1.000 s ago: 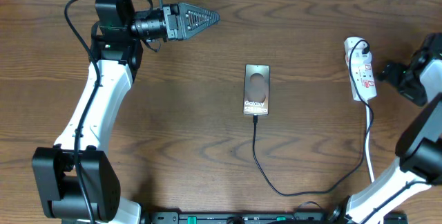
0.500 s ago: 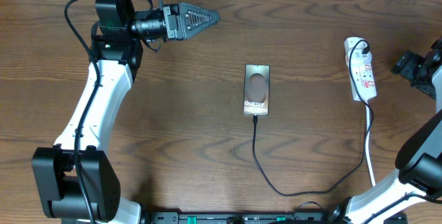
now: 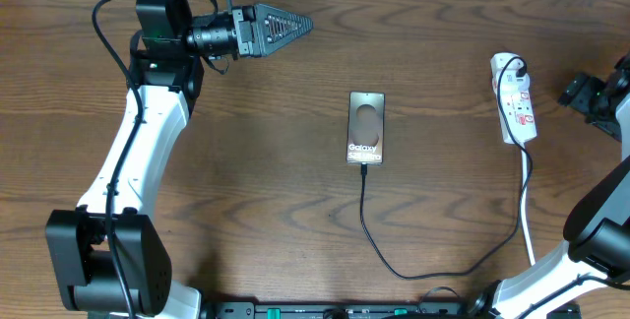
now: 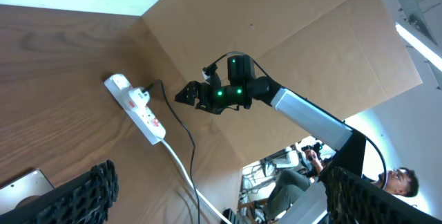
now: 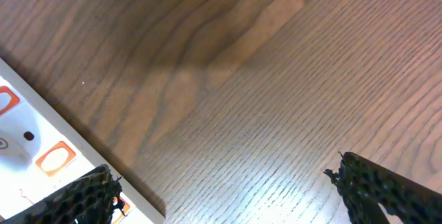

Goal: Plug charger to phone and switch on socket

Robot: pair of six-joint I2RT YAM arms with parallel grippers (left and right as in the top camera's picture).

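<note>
Dark wood-grain tabletop [image 3: 256,191] is seen in all views. Brown board panels [image 4: 304,37] are stood at its edge. Beyond them, a bright light strip [image 4: 421,41] and a person [image 4: 399,182] are glimpsed.

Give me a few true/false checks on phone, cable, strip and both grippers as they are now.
1. The phone lies screen up mid-table. True.
2. The left gripper holds the cable. False: it is open and empty, far off near the table's back edge.
3. The cable's end meets the phone's near edge. True.
4. The strip lies on the left arm's side of the phone. False: it lies on the right arm's side.
5. The right gripper is shut on the strip. False: it is open, beside the strip and not touching it.
</note>
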